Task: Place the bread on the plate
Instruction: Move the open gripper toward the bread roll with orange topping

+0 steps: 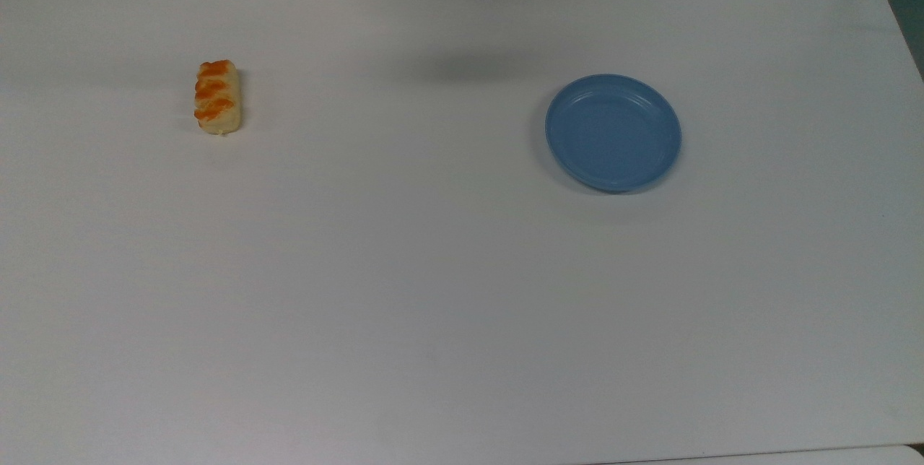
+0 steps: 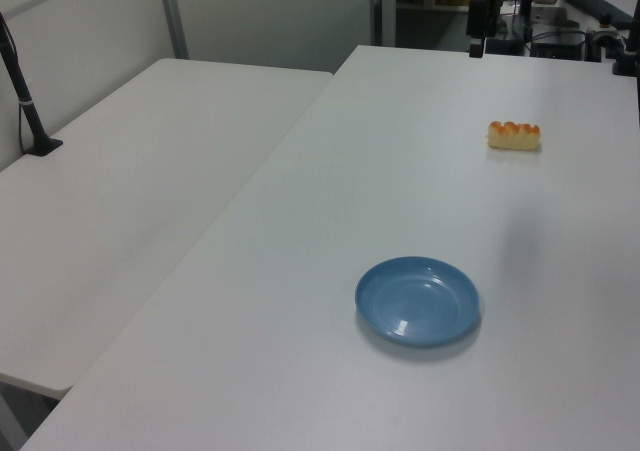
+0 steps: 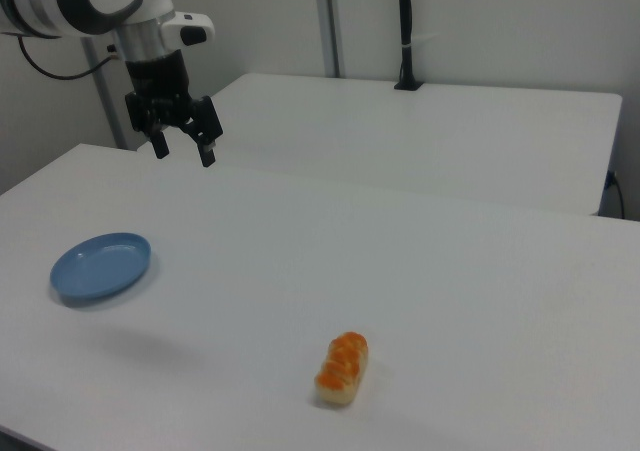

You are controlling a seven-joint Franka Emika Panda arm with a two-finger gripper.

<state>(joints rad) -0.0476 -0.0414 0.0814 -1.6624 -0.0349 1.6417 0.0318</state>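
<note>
Opening step, nothing grasped yet. In the top view's left, the bread (image 1: 217,97) lies alone on the white table (image 1: 433,292); well apart, toward the top view's right, sits the bare blue plate (image 1: 613,132). The end effector (image 3: 182,150) hangs high with fingers spread, holding nothing. Next it needs to descend over the loaf. A second table (image 2: 130,201) alongside; the path looks free.

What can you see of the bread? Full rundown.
The bread is a small oblong loaf, pale yellow with orange-brown glazed diagonal bumps on top. It lies flat on the white table, touching nothing else, far from the blue plate: at the top view's left, the plate to the right. The gripper hangs above the table, fingers open, holding nothing.
</note>
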